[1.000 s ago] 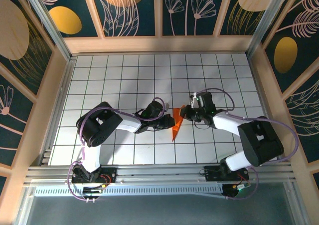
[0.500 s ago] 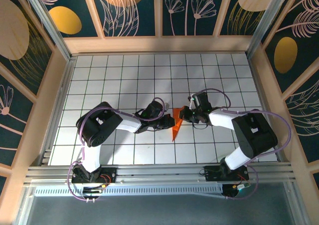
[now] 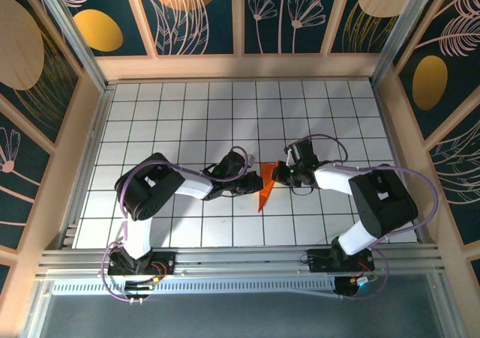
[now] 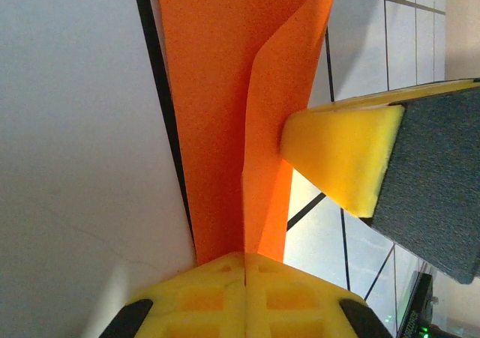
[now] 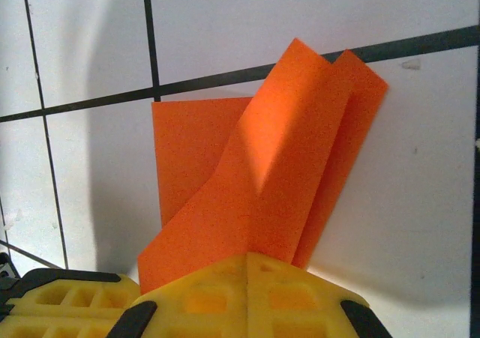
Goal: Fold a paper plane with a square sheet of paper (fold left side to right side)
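The orange paper plane [image 3: 265, 186] is a slim folded dart with its point toward the near edge, held up off the white tiles between both arms. My left gripper [image 3: 253, 181] is shut on its left side. In the left wrist view the yellow jaws [image 4: 245, 267] pinch the folded layers [image 4: 225, 91], and the other gripper's yellow pad [image 4: 341, 154] touches the paper from the right. My right gripper [image 3: 276, 174] is shut on the right side. In the right wrist view its jaws [image 5: 247, 261] clamp the creased flaps [image 5: 285, 166].
The white tiled floor [image 3: 187, 106] with black grid lines stretches away behind the arms. Wooden walls [image 3: 240, 67] enclose it at the back and sides. A metal rail [image 3: 240, 259] runs along the near edge. The left gripper's yellow finger [image 5: 60, 304] shows at the right wrist view's lower left.
The right arm's elbow has swung left and its gripper has moved a little lower. The left arm and the paper have hardly moved.
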You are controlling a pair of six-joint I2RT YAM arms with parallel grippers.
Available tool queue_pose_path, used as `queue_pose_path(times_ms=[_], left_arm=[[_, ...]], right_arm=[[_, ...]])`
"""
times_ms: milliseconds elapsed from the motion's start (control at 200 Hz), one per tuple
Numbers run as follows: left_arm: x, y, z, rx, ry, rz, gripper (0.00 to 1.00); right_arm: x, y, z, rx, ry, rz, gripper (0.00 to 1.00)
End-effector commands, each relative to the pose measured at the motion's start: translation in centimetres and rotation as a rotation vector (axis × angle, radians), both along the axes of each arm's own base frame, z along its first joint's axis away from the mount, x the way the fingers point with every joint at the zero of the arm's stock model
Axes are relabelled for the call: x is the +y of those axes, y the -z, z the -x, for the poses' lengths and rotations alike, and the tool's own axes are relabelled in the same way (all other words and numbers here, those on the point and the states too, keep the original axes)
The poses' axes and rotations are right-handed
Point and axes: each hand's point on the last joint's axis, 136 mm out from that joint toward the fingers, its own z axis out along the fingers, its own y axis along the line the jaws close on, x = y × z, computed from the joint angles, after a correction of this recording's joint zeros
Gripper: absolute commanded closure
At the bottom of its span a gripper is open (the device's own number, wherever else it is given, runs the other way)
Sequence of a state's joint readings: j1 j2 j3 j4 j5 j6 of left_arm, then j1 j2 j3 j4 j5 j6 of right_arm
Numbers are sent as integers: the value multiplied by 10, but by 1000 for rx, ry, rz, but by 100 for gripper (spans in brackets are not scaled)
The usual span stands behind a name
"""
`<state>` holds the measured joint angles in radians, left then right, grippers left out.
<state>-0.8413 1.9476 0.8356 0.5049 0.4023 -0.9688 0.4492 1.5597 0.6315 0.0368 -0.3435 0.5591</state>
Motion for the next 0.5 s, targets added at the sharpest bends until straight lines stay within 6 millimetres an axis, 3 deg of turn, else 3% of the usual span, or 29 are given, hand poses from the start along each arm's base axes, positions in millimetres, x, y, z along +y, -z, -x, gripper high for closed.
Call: queue_pose_path(times_ms=[0,290,490], left_arm=[[10,43,15,48,22,-122,92],[9,41,16,40,21,-120,90],[10,23,14,13,5,-90,89]], right_arm=[[-5,4,1,11,5,43,95],[-10,18,12,55,11,58,98],[-16,32,23,100,3,68,100]])
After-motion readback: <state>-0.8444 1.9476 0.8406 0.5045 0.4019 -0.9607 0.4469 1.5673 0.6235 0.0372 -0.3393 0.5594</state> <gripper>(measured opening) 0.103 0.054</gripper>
